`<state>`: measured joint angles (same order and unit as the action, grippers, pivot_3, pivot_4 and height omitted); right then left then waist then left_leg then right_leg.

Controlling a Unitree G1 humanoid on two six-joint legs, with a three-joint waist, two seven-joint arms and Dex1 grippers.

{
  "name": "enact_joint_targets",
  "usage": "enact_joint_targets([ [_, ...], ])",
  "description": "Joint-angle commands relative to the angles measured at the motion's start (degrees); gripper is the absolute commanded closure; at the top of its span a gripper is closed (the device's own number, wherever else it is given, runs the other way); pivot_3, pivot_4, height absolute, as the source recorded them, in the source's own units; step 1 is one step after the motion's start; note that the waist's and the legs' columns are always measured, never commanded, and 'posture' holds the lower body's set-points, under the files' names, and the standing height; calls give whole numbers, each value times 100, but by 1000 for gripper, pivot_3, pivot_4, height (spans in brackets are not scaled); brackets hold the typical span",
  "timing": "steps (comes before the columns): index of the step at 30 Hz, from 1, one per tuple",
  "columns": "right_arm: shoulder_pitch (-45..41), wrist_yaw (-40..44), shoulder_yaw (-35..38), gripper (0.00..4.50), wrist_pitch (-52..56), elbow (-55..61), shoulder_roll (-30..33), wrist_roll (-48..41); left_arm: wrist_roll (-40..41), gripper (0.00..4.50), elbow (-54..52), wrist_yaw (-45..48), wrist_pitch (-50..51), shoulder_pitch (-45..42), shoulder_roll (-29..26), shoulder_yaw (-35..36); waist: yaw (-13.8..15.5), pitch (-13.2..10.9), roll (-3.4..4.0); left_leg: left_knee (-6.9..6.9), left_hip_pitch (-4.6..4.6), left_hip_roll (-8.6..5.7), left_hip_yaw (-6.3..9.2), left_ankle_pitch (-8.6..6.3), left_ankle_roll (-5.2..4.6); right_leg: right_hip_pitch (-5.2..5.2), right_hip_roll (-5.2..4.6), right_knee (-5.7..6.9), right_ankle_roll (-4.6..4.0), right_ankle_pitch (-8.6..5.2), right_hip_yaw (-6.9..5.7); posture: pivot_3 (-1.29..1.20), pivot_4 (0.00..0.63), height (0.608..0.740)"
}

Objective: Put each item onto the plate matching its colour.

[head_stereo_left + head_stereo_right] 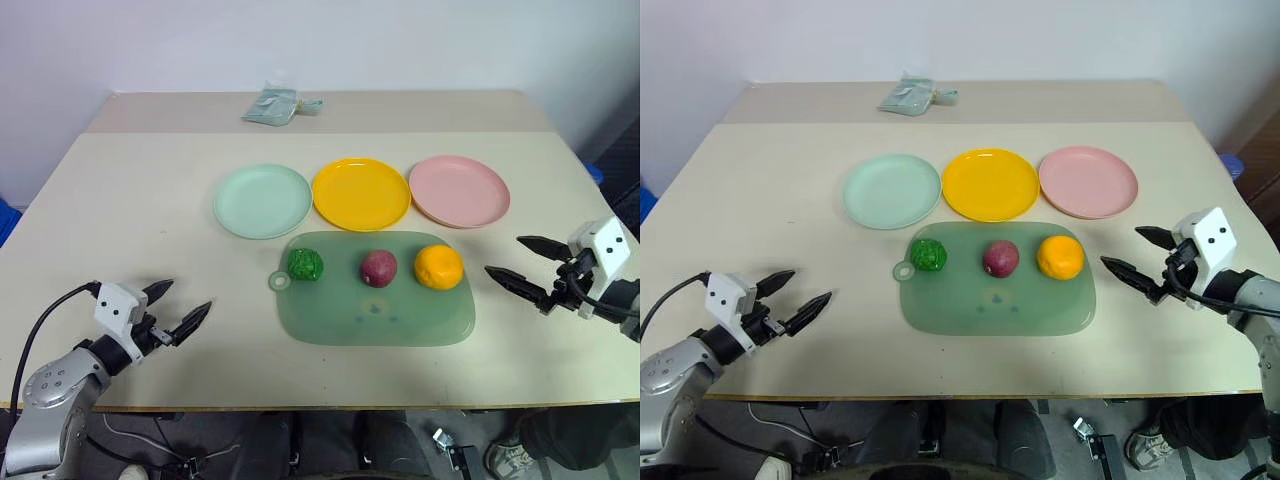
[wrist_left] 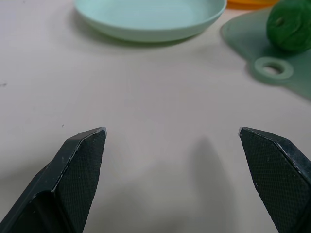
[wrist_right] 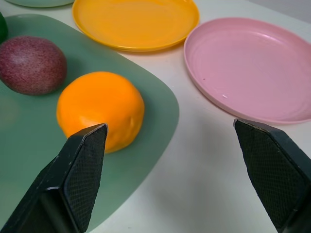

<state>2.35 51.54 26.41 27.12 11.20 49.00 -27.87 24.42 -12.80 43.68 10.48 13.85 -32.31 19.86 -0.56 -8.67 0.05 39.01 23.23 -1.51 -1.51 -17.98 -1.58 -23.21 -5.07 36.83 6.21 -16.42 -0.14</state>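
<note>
both grippers empty with fingers spread wide, hovering over the table [image 1: 120, 200] at either side of the green board [image 1: 400, 325], where all three items sit in a row, none plated yet. orange item [image 1: 439, 267] lies just ahead of the right gripper [image 1: 528, 264] toward the board's near end, so right arm is nearer it; yellow plate [image 1: 361, 193] is just beyond. dark green item [image 1: 305, 264] sits ahead of the left gripper [image 1: 180, 308] across bare table, mint plate [image 1: 262, 200] behind it; red-purple item [image 1: 378, 268] is between them, pink plate [image 1: 459, 190] closer to the right gripper.
</note>
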Motion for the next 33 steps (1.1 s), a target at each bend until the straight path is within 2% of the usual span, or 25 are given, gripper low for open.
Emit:
enact_joint_targets([
  [1, 41, 15, 200, 226, -70, 217, 11, -112, 108, 0, -315, -20, 133, -25, -68, -16, -4, 0, 0, 0, 0, 0, 0, 0, 0, 0, 0, 0, 0, 0, 0, 0, 150, 740],
  [12, 185, -81, 290, 226, -288, 136, -93, -77, 80, 0, -567, -221, 616, -540, 36, -475, 0, 0, 0, 2, 0, -1, 0, 0, 0, 1, 0, 2, 2, 1, 0, 0, 150, 740],
  [18, -27, -418, 215, 226, -307, 244, -231, -74, 250, 0, -696, -151, 974, -958, -24, -701, 1, 0, 0, 2, 0, -1, 0, 1, 2, 0, 2, 4, 2, 1, -1, 0, 150, 740],
  [20, -242, -519, 226, 226, -76, 304, -295, -336, 392, 0, -750, -30, 1206, -1216, -87, -846, 1, 0, 0, 5, 0, -1, 0, 2, 3, 0, 2, 5, 3, 1, -1, 0, 150, 740],
  [24, -496, -728, 27, 226, 431, 965, -374, -790, 370, 0, -519, 252, 1248, -1802, -222, -1085, 4, 0, 0, 6, 0, -1, 0, 14, 23, -2, 3, 9, 3, 1, -1, 0, 150, 740],
  [27, -707, -965, -399, 226, 670, 1553, -520, -954, 231, 0, -201, 478, 1229, -2280, -243, -1411, -2, 0, 0, 6, 0, -1, 0, 16, 26, -2, 4, 10, 3, 2, -1, 0, 150, 740],
  [31, -464, -845, -938, 226, 631, 2272, -462, -808, 108, 0, -12, 857, 1258, -2655, -315, -1890, 17, 0, 0, 6, 4, -2, 0, 17, 27, -5, 6, 9, 3, 2, -3, 0, 150, 740],
  [33, -293, -845, -822, 226, 590, 2188, -484, -794, 61, 0, 115, 983, 1256, -2874, -233, -2133, 23, -1, -3, 9, 7, -3, 0, 17, 28, -4, 5, 4, 4, 2, -2, 0, 150, 740],
])
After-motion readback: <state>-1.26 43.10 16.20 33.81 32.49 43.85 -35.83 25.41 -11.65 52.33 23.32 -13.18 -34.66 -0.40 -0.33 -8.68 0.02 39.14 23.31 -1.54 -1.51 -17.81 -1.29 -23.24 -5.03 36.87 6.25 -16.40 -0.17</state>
